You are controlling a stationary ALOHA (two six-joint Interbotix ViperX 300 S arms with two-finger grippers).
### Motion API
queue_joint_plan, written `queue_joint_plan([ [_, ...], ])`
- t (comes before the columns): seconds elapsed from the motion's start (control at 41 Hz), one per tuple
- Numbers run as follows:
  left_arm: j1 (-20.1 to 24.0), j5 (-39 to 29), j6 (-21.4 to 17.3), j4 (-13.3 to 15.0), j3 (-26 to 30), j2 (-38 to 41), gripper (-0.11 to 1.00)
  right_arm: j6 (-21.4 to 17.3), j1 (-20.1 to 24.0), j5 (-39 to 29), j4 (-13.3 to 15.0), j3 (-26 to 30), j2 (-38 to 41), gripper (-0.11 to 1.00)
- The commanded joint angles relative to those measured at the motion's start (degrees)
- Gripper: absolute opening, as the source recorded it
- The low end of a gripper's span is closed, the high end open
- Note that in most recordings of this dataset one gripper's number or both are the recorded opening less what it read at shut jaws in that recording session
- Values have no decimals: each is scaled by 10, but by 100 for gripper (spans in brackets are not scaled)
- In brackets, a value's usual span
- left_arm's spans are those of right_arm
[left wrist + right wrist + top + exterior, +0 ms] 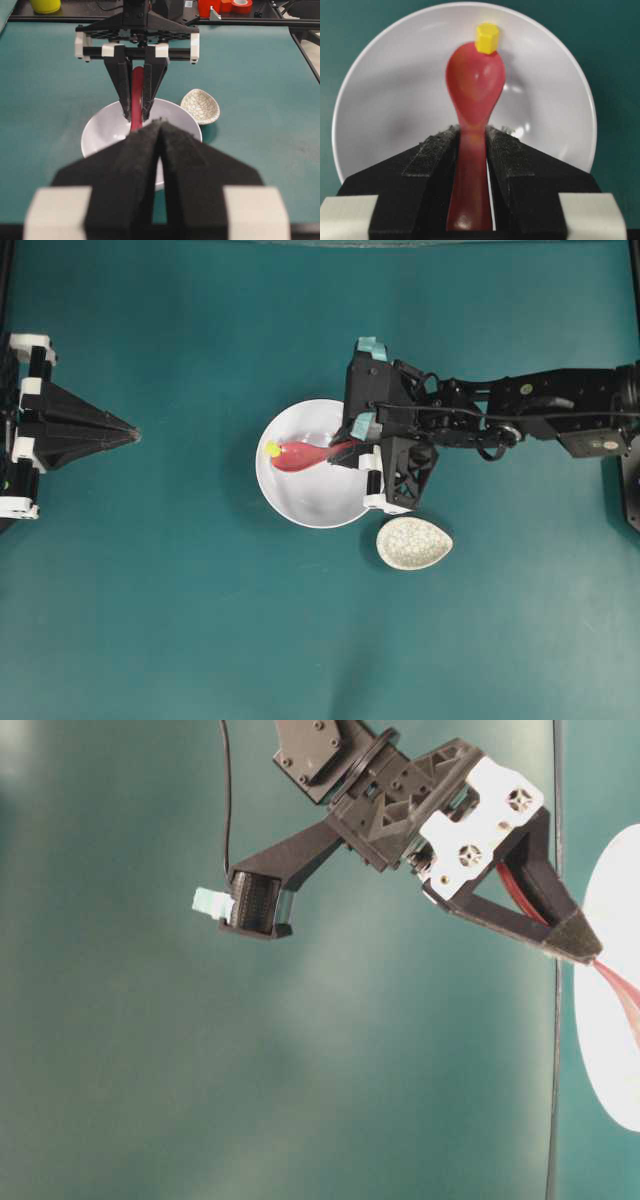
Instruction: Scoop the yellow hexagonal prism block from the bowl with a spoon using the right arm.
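The white bowl [300, 515] sits mid-table. My right gripper [350, 450] hangs over its right rim, shut on the handle of the pink-red spoon [300, 455]. The spoon's scoop lies inside the bowl, pointing left. The small yellow hexagonal block [272, 449] rests at the very tip of the scoop, by the bowl's left wall. In the right wrist view the block [486, 37] touches the front edge of the spoon [475, 85], with the bowl [385, 100] behind, and the right gripper [472, 131] clamps the handle. My left gripper [132, 433] is shut and holds nothing, far left of the bowl.
A speckled teardrop spoon rest [413, 543] lies just right of the bowl's lower edge, below the right gripper. In the left wrist view a yellow container [45, 5] and a red tape roll [242, 6] stand beyond the table's far edge.
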State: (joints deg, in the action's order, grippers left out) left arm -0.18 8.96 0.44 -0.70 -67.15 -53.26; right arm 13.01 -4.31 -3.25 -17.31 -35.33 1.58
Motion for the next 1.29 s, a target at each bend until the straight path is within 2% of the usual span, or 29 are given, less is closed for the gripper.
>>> queue_joint_plan([
  [0.0, -1, 4, 1, -1, 10, 4, -1, 0, 4, 20, 0, -4, -25, 24],
  [0.341, -1, 4, 2, -1, 10, 3, -1, -3, 14, 113, 0, -55, -62, 24],
  [0.828, 0, 4, 3, -1, 10, 3, -1, -4, 15, 109, -1, -54, -69, 24],
  [0.975, 0, 4, 3, -1, 10, 4, -1, -7, 15, 76, 0, -54, -104, 24],
  [1.267, -1, 4, 3, -1, 9, 4, -1, -24, 15, -57, -2, -57, -182, 24],
])
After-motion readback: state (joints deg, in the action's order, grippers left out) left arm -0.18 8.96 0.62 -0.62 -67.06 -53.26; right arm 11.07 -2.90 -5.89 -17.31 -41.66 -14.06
